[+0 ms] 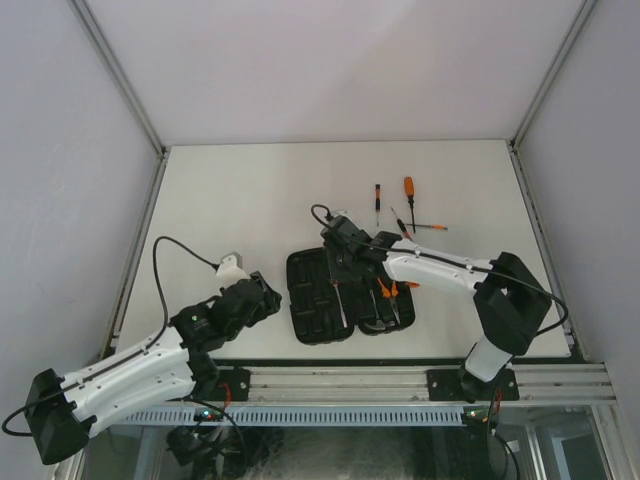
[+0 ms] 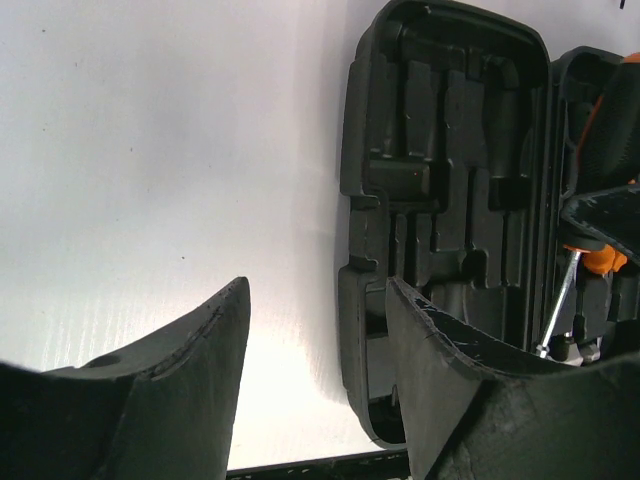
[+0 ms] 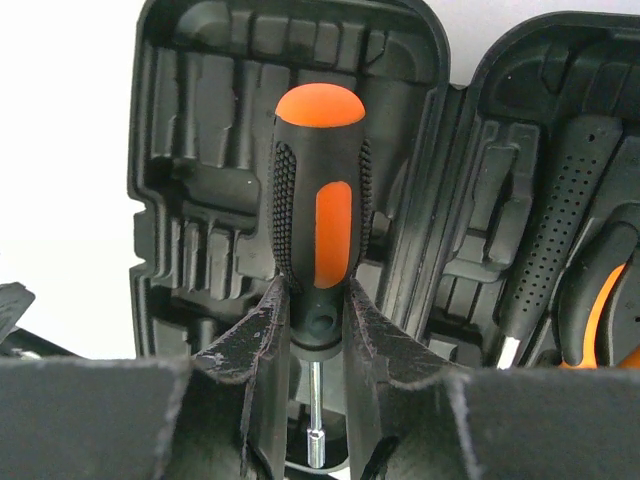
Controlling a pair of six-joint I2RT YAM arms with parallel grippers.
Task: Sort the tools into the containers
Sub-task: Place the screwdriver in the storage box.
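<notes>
top view: the open black tool case (image 1: 322, 300) lies flat near the table's (image 1: 230, 190) front edge, between the two arms. the right gripper (image 1: 343, 262) hangs over its far part, and the left gripper (image 1: 268, 298) sits just beside its left half. orange-handled pliers (image 1: 386, 292) lie in the right half. four loose screwdrivers (image 1: 409, 195) lie on the table beyond the case, near each other.

left wrist view: the left gripper (image 2: 315, 400) has its jaws spread wide with nothing between them, above bare table just beside the case (image 2: 440, 150), whose moulded slots show empty.

right wrist view: the right gripper (image 3: 318, 330) has its jaws closed tight on the lower handle of a black-and-orange screwdriver (image 3: 320, 200), held over the case's (image 3: 200, 200) left half, its thin metal shaft ending in a small socket-like tip. a black dotted handle (image 3: 560, 240) and the pliers (image 3: 600, 305) rest in the right half.
</notes>
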